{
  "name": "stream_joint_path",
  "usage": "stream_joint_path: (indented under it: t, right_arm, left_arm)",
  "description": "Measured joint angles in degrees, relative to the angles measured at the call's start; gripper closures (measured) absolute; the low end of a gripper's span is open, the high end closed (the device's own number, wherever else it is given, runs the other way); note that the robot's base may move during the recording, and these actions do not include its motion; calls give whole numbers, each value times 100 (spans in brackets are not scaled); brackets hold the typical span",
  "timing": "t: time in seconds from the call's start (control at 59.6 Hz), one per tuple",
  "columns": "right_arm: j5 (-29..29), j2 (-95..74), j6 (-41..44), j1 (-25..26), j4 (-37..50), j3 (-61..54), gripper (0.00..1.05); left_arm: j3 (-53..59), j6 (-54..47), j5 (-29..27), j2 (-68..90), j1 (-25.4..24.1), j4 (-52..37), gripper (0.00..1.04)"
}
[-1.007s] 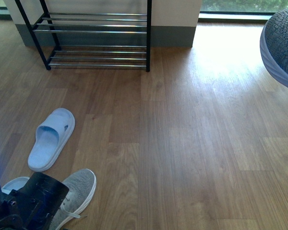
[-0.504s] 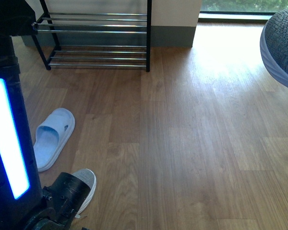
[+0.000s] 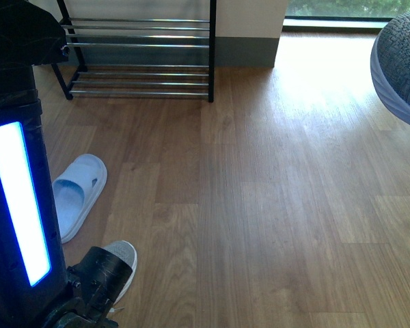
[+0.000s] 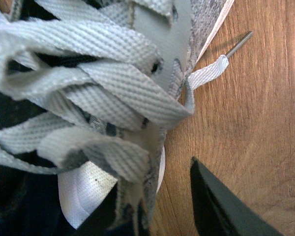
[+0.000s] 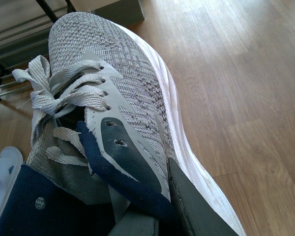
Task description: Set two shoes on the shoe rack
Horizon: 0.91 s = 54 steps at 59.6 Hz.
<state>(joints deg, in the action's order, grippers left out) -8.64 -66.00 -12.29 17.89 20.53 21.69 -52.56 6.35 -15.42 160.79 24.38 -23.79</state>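
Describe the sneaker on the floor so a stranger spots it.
From the shoe rack at the far wall, come nearer past the pale blue slipper. The grey sneaker pokes out beside the left arm; knit mesh, white sole and laces set it apart.

A grey mesh sneaker (image 4: 155,29) with flat grey woven laces (image 4: 123,86) filled most of the view, its white sole edge (image 4: 83,191) on the brown wooden floor (image 4: 258,113). One loose lace end (image 4: 209,73) lay on the boards. A dark finger (image 4: 219,209) of the left gripper (image 4: 155,189) stood just beside the sole, not touching.

The left arm (image 3: 17,205) hides most of the floor sneaker (image 3: 124,254); rack (image 3: 211,55) top cropped.
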Motion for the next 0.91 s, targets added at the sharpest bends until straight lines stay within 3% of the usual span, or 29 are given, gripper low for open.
stream_joint_path:
  t: [0.185,0.369,0.906]
  right_arm:
    - [0,0,0,0,0,0,103]
    - [0,2,0,0,0,0,103]
    - [2,0,0,0,0,0,103]
  left_arm:
    - [116,190,70,-50,-26,-142,103]
    - [531,649,577,-809,-157,-317,103]
    - [2496,973,699,-5536,-850,-393,103]
